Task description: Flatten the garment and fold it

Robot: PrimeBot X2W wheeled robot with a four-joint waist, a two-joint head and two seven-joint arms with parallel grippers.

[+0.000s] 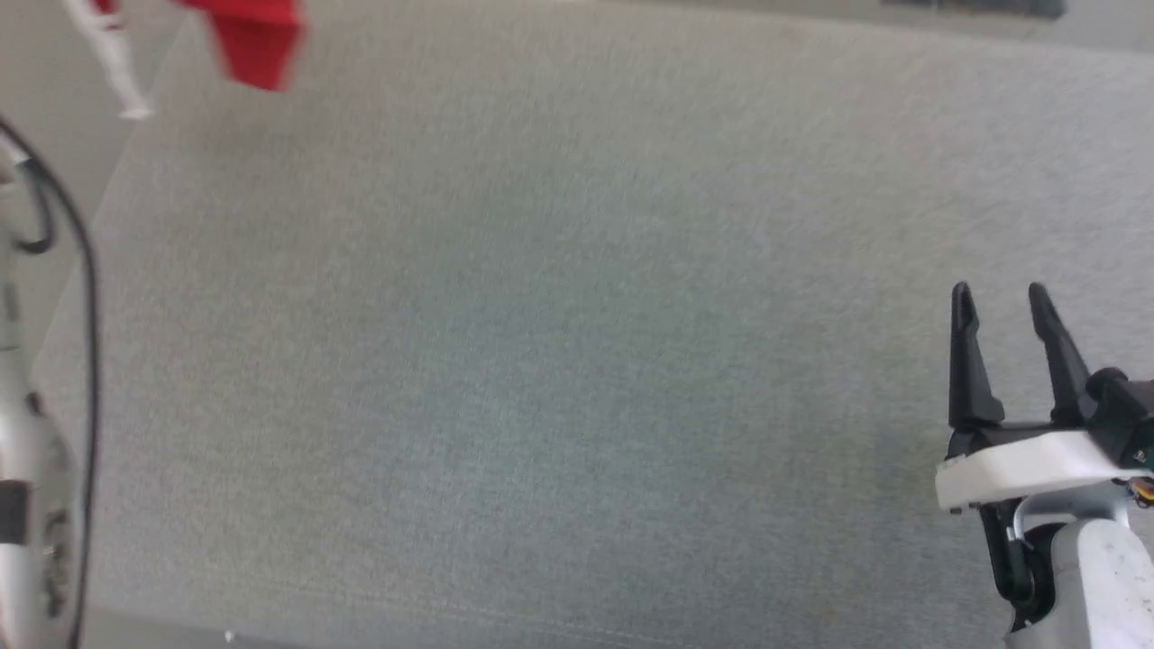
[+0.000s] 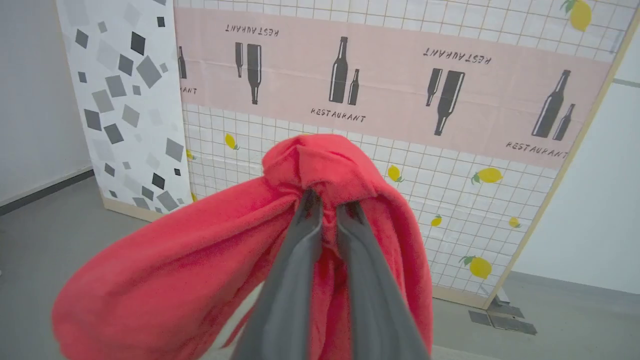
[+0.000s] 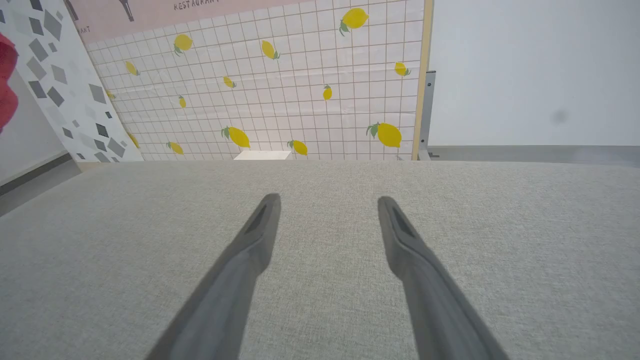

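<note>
The garment (image 2: 190,270) is red cloth bunched and draped over my left gripper (image 2: 332,205), which is shut on a fold of it and holds it up in the air. In the head view the garment (image 1: 252,41) hangs at the top left corner, over the table's far left edge, with a white sleeve (image 1: 113,63) trailing beside it. A sliver of the red cloth (image 3: 6,85) shows at the left edge of the right wrist view. My right gripper (image 1: 1001,297) hovers low over the table at the lower right, open, with nothing between its fingers (image 3: 260,225).
The grey cloth-covered table (image 1: 559,342) spreads across the head view. My left forearm (image 1: 22,469) with a black cable runs along the left edge. Behind the table stands a printed partition (image 2: 400,90) with lemons and bottles, and a grey-patterned panel (image 2: 125,100).
</note>
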